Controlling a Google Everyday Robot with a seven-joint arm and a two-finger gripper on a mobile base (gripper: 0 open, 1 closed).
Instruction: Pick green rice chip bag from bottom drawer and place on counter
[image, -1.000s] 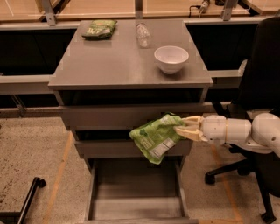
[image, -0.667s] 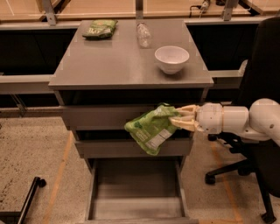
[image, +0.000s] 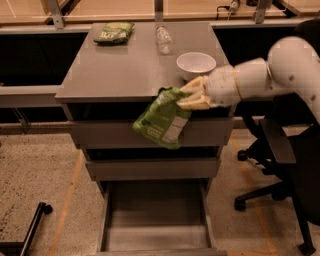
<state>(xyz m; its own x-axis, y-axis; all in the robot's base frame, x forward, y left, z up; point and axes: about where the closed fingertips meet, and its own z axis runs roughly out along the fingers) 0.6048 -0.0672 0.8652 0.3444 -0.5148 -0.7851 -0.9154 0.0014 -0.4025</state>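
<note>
A: Status pls, near to far?

B: Nearest is the bottom drawer (image: 155, 235). It is pulled out and its floor is bare, so the pick part is done, imo. Above it are two closed drawer fronts (image: 120, 169).

A: And the green rice chip bag (image: 161, 119)?

B: It hangs in the air in front of the upper front. Its top is abt level w/ the front edge of the counter (image: 120, 70), and it is not resting on it yet. The pincer (image: 185, 97) comes from the right side and is closed on the bag's upper right corner, just at that edge.

A: What stands on the counter?

B: A white bowl (image: 196, 64) is close behind the pincer. Farther back is a clear bottle (image: 164, 39). At the far left lies a darker green bag (image: 114, 32), which is not our target.

A: What is left then?

B: Only the placing, I think. It must lift a bit more, go fwd over the counter, keep away from the bowl, then release. Maybe two thirds is done.

A: Diff vs 1 s ago?

B: Then the bag was lower, before the second drawer front, and the pincer was lower and more to the right. Now both are higher and more to the left. The bowl, bottle, dark bag and drawer did not move.
</note>
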